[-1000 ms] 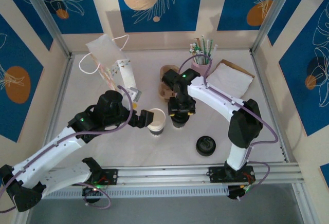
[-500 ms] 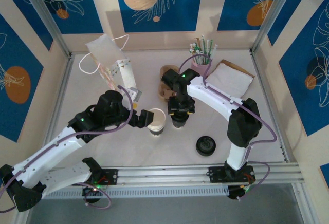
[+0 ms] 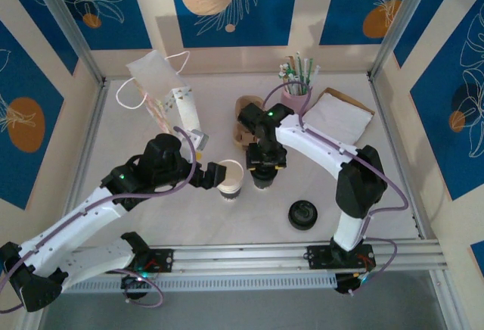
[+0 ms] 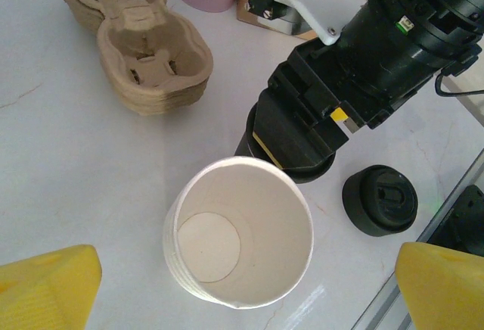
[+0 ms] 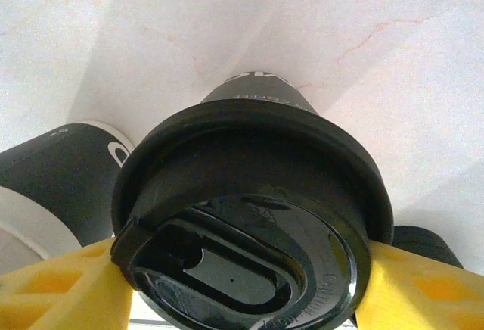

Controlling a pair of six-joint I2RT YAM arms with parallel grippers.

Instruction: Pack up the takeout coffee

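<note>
The takeout coffee (image 5: pixel 253 216), a dark-banded cup under a black round lid, stands upright mid-table (image 3: pixel 263 182). My right gripper (image 5: pixel 249 284) comes down from above, its yellow fingers (image 5: pixel 57 288) pressed against both sides of the lid, so it is shut on the cup (image 4: pixel 299 172). In the top view the right gripper (image 3: pixel 265 168) hides most of the lid. Just left of it stands an open, empty paper cup (image 4: pixel 238 239) with a dark band (image 3: pixel 231 179). My left gripper (image 4: pixel 246 288) is wide open, its yellow fingertips (image 4: pixel 49 284) flanking that cup without touching it (image 3: pixel 210 172).
A loose black lid (image 3: pixel 302 214) lies near the front right. Stacked pulp cup carriers (image 4: pixel 140 46) sit behind the cups. A pink cup of straws (image 3: pixel 296 97), a napkin stack on brown paper (image 3: pixel 340 114) and a paper bag (image 3: pixel 155 76) line the back.
</note>
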